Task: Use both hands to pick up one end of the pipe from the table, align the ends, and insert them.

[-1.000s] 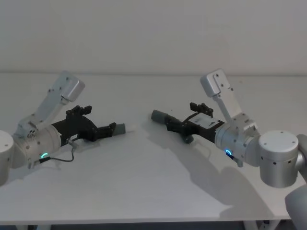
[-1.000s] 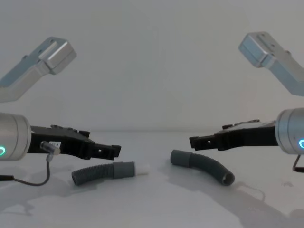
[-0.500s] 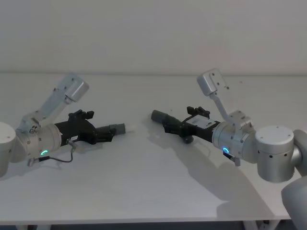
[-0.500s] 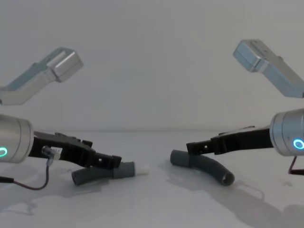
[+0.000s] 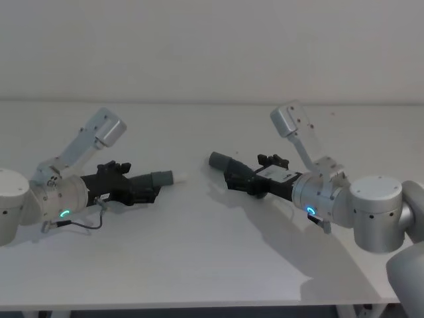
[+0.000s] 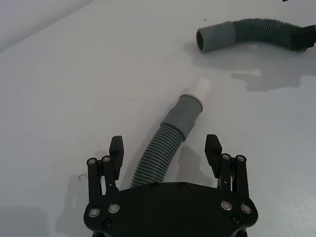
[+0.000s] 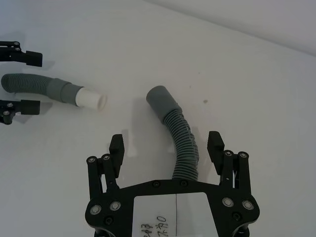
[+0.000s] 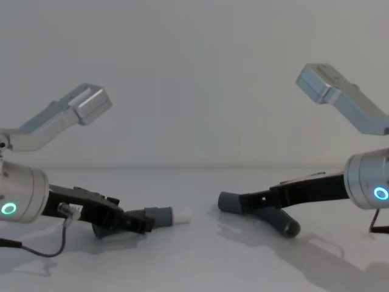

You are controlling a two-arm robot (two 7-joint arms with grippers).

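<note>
Left gripper (image 6: 164,144) straddles straight pipe (image 6: 189,107); right gripper (image 7: 166,140) straddles curved pipe (image 7: 180,132).

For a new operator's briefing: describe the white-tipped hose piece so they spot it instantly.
On the white table, look to the robot's left, where the open left gripper straddles a straight ribbed grey hose piece. Unlike the curved hose piece to its right, its grey cuff ends in a short white spigot.

Open table (image 5: 199,225) is lying between white spigot (image 5: 180,176) and open cuff (image 5: 217,159). Left gripper (image 6: 164,143) and right gripper (image 7: 165,139) are blocking the flanks.
</note>
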